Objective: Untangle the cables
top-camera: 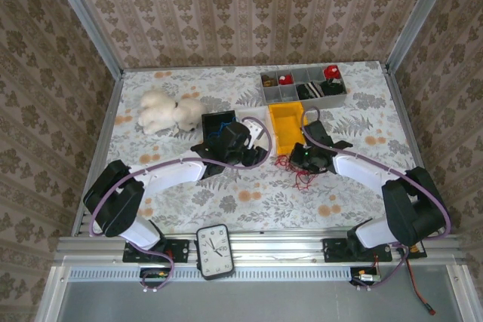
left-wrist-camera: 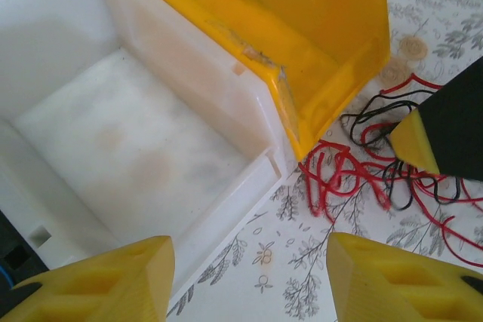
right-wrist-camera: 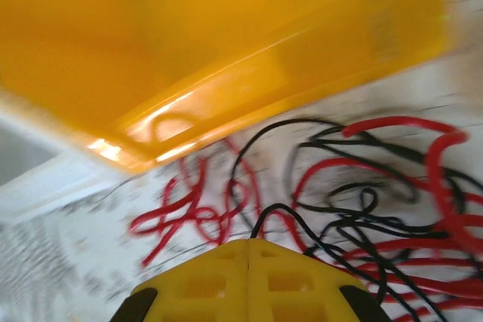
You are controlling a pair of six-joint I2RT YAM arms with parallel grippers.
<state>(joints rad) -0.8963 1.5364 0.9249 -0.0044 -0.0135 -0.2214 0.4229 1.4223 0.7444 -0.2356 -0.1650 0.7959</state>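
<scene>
Cables [top-camera: 302, 177], a light, limp red-and-black snarl on the bench [top-camera: 189, 194] just near of the yellow bin [top-camera: 287, 127], will snag, so I'd pinch one loose outer loop; my right claw [right-wrist-camera: 249, 246] is closed over them, on a strand or not I cannot tell, and my left claw [left-wrist-camera: 249, 262] is part open and empty.

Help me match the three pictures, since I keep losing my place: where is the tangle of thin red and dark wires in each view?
Top external: the tangle of thin red and dark wires lies right of centre, just on the near side of the yellow plastic bin.
Left wrist: middle right, beside the bin's corner.
Right wrist: lower right, below the bin.
Shared landmark: the yellow bin.
</scene>
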